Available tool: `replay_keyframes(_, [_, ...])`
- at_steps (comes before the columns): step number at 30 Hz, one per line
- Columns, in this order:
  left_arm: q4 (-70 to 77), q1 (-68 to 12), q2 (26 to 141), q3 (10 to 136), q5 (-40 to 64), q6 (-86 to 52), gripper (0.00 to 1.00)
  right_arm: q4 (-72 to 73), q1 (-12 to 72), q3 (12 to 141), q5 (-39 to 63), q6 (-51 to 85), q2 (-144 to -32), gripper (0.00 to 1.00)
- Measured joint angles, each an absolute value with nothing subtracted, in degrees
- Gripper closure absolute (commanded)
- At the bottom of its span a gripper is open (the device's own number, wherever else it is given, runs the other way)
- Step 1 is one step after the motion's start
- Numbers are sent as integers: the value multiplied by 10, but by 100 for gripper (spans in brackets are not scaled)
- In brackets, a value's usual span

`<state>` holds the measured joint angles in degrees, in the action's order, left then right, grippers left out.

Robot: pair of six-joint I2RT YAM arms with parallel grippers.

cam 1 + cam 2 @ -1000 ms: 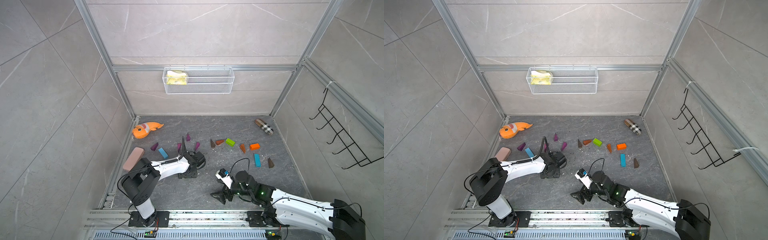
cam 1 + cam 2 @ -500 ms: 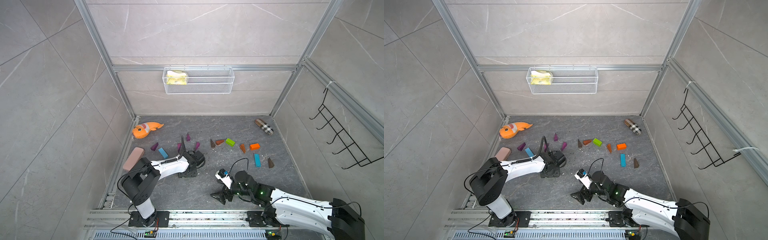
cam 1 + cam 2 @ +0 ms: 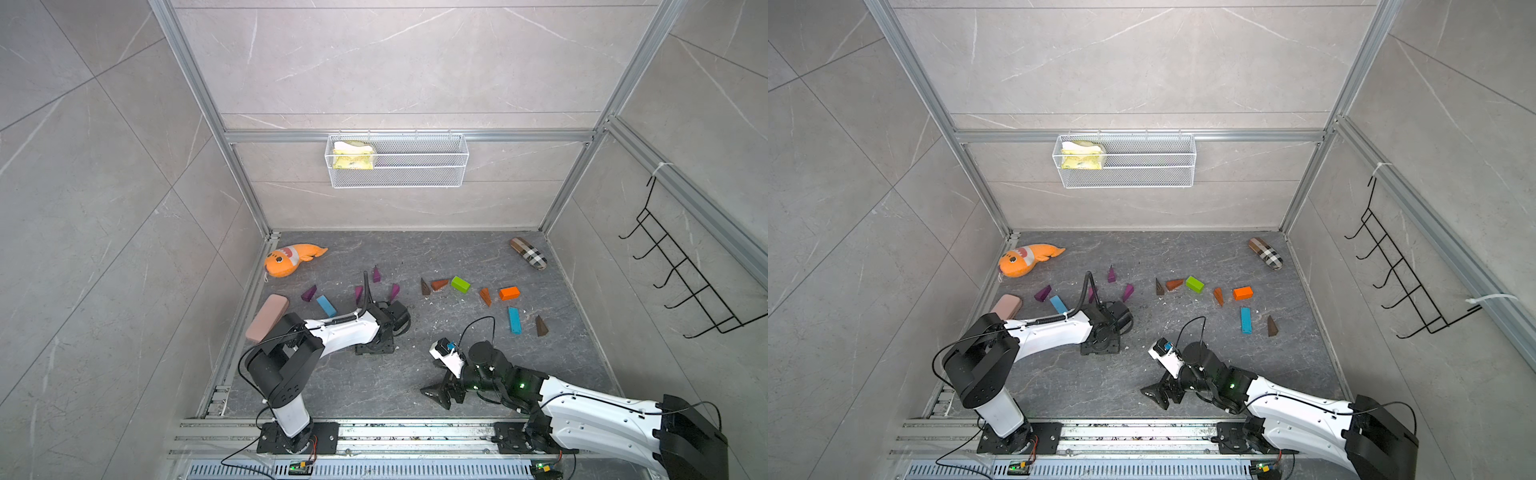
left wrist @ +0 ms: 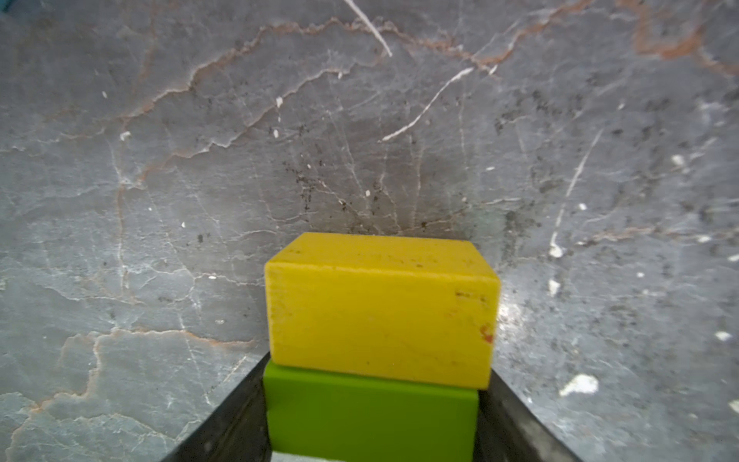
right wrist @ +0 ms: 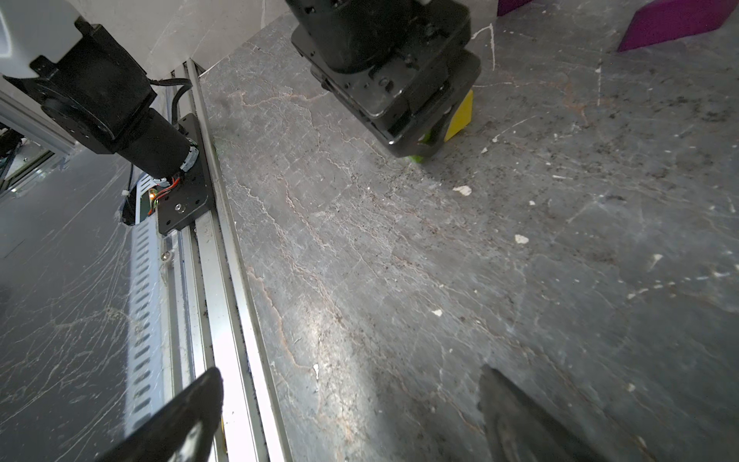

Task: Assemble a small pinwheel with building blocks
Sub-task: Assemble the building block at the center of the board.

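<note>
Grey veined stone makes the counter, walled on three sides by pale tile. In both top views the left arm lies low near the counter's middle, and its wrist hides what it works on. Four purple wedges fan from 10 to 1 o'clock of that wrist, with a blue bar also at 10. Brown wedges, a spare green brick, an orange brick and a second blue bar lie loose toward 2 o'clock. The right arm rests toward 5 o'clock, well apart.

From the left wrist, the green brick sits between the left fingers. The yellow brick touches it just beyond, and both long axes run across the finger gap. Whether the fingers clamp the green brick or merely flank it, I cannot tell.

From the right wrist, the right fingers are spread wide and empty, pointing toward the left wrist, where one end of the yellow brick shows beneath it. The left arm is plainly the nearer. The middle pair looks laid, with the wedges probably next. Bare counter all round gives room.
</note>
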<state>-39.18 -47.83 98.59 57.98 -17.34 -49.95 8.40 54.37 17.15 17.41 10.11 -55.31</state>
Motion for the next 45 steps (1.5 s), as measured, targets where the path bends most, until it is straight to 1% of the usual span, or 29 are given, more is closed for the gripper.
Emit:
replay_keyframes(8, [-392, -477, 987, 583, -178, -494, 24, 89, 544, 173, 178, 101, -564, 0])
replay_keyframes(13, [-391, -476, 987, 583, -179, -491, 27, 89, 544, 173, 182, 101, -570, 0])
replay_keyframes(27, [-390, -476, 988, 583, -177, -488, 30, 93, 544, 177, 190, 101, -581, 0])
replay_keyframes(36, [-390, -476, 995, 591, -177, -488, 30, 93, 544, 179, 196, 101, -582, 0])
replay_keyframes(38, [-390, -476, 995, 591, -177, -488, 29, 93, 544, 179, 196, 101, -582, 0])
replay_keyframes(42, [-391, -476, 995, 592, -180, -489, 24, 94, 544, 179, 196, 101, -585, 0])
replay_keyframes(45, [-395, -476, 995, 592, -181, -490, 22, 94, 544, 179, 196, 101, -585, 0])
